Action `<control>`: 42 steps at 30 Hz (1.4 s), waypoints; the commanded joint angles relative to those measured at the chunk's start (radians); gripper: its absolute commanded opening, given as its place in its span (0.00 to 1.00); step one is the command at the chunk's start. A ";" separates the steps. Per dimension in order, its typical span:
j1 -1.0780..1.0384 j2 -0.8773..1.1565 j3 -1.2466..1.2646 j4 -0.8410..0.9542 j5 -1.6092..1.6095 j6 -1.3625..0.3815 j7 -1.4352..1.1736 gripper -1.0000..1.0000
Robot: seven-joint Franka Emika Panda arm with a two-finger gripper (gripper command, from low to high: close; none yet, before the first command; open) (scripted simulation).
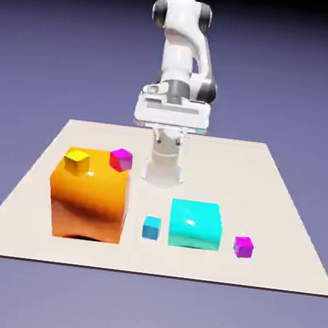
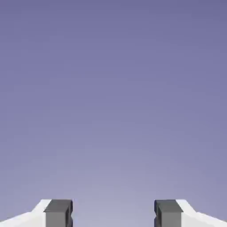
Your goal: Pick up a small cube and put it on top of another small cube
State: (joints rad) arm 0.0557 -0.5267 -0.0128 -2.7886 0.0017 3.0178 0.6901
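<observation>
Since the gripper [image 2: 113, 213] has its two grey fingertips [image 2: 58, 212] spread wide with nothing but blue-violet backdrop between them in the hand view, I'd say we're right at the start: nothing grabbed, no cube approached yet. In the exterior view the hand [image 1: 172, 114] sits high up by the arm's own body, well above the table [image 1: 278, 202] and well apart from every cube, so everything it needs is below and out in front of the fingers. Closest below them is the magenta cube [image 1: 121, 159], on top of the big orange block [image 1: 89, 205], and a small yellow cube [image 1: 77, 161] sits on top of that block. Farther out from the fingers there's a small blue cube [image 1: 151, 227] just beside the big cyan block [image 1: 195, 224], and a purple cube [image 1: 243, 246] on that block's other side, a bit apart from it. My guess for the next move: tip the hand down toward the table, pick one small cube (blue or purple look easiest, nothing crowding their tops), line the open fingers over it and drop down. No brands, labels or writing anywhere that I can read, just plain coloured faces.
</observation>
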 commanded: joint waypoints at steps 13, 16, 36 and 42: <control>0.471 0.467 -0.138 0.231 0.018 -0.207 -0.549 0.50; 0.580 0.575 -0.170 0.284 0.022 -0.255 -0.675 0.50; 0.832 0.921 -0.225 0.432 0.055 -0.314 -1.011 0.00; 0.714 0.704 -0.351 0.449 -0.043 -0.530 -1.002 0.00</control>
State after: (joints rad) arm 0.7704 0.1774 -0.3636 -2.3392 -0.0407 2.4871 -0.3127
